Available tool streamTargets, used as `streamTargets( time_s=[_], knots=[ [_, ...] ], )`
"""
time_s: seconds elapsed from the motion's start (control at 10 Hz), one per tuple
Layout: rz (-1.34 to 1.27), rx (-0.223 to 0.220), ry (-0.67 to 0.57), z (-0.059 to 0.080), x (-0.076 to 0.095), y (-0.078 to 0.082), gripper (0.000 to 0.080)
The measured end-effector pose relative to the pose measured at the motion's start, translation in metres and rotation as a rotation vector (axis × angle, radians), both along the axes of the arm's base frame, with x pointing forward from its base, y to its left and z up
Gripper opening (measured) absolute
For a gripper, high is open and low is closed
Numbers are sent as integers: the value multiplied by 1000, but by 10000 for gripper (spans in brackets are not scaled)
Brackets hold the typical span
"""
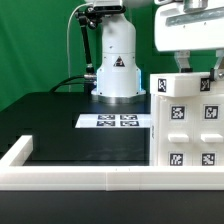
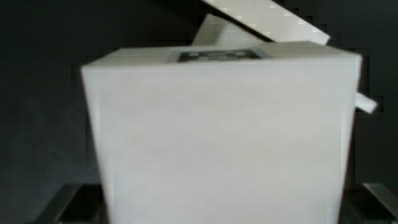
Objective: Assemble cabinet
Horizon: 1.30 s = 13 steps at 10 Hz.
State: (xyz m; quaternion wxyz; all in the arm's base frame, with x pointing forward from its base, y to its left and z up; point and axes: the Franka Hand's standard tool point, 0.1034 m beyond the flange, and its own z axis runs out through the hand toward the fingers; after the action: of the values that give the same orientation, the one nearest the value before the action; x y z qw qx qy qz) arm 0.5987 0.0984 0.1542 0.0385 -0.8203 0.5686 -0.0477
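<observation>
Cabinet [image 1: 188,122] standing upright at the exterior view's right, long axis vertical, tagged face toward the camera (just behind the border rail [image 1: 90,176]). Arm reaching straight down over it. Gripper [image 1: 195,68] right at its top edge; can't tell if clamped or loose.

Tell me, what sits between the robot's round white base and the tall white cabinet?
In the exterior view, the flat marker board lies on the black table between the robot's base and the cabinet. Otherwise that stretch is bare tabletop.
</observation>
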Motion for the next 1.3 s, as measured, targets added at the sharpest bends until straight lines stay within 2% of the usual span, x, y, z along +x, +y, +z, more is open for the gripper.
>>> streamTargets(
  time_s=[0.8,1.0,1.3],
  knots=[
    [-571,124,15,1,1,7,564],
    [-763,170,30,2,1,10,564],
    [-816,220,39,3,3,14,564]
  ],
)
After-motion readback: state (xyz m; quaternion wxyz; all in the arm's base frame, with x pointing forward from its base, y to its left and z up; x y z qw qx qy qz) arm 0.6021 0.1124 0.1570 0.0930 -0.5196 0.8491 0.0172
